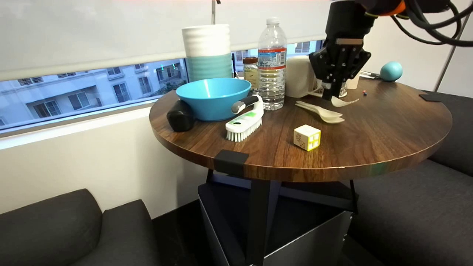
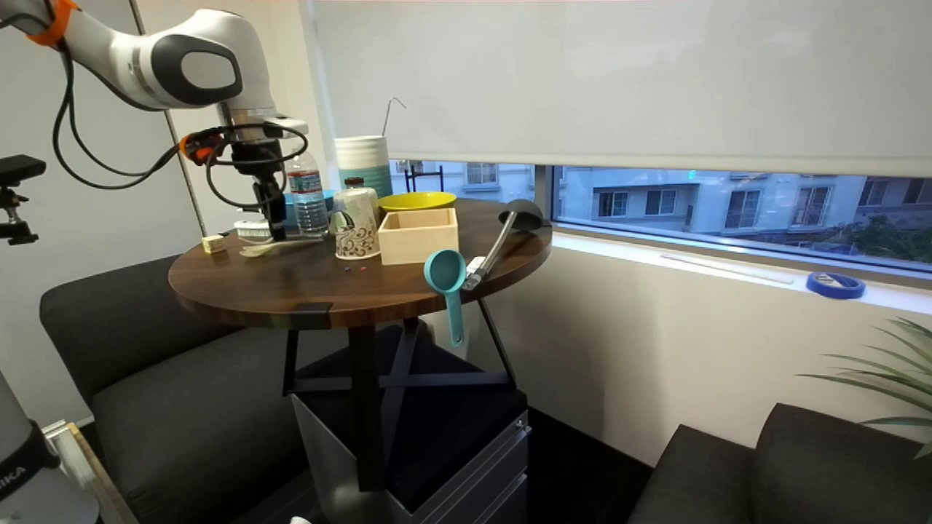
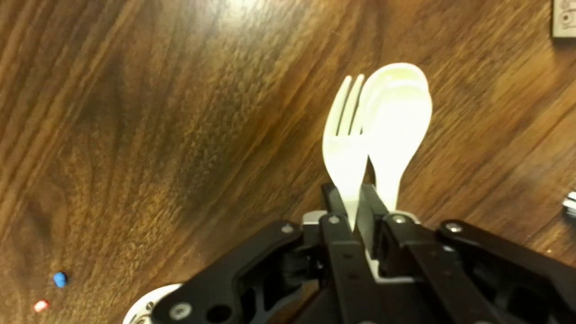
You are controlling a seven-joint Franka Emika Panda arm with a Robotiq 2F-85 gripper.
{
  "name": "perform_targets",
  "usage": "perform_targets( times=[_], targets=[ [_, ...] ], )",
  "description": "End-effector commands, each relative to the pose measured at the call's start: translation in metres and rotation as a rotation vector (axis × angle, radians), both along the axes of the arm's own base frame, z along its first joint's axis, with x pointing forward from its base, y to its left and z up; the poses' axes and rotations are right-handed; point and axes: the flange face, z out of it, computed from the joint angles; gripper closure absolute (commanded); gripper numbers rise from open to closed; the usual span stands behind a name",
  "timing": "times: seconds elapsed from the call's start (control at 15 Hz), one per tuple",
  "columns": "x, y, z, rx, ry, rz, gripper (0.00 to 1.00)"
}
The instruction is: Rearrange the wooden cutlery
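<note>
The wooden cutlery is a pale fork (image 3: 344, 155) and what look like two overlapping spoons (image 3: 400, 112) on the brown table. In the wrist view my gripper (image 3: 350, 195) is shut on the fork's handle, its tines pointing away from me. One finger stands between the fork's neck and the spoons' handles. An exterior view has the gripper (image 1: 328, 96) pointing straight down at the table, with the fork's head (image 1: 343, 102) out to one side and the spoons (image 1: 325, 113) lying nearer that camera. Whether the fork touches the table, I cannot tell.
Close by are a water bottle (image 1: 272, 70), a patterned cup (image 2: 357, 225), a white brush (image 1: 245, 122) and a pale cube (image 1: 307, 137). A blue bowl (image 1: 214, 99), a wooden box (image 2: 419, 236) and a yellow bowl (image 2: 419, 201) stand farther off. Tiny blue and red bits lie on the table.
</note>
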Motion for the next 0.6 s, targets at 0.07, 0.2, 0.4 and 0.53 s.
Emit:
perform_targets(
  times=[0.07,0.2,0.4,0.53],
  targets=[
    [-0.022,-0.015,-0.010,0.002,0.043,-0.034,0.97],
    [-0.027,-0.019,-0.016,0.000,0.058,-0.041,0.97],
    [-0.030,-0.020,-0.018,0.001,0.062,-0.044,0.91],
    [-0.029,-0.019,-0.010,0.000,0.046,-0.042,0.60]
  ],
)
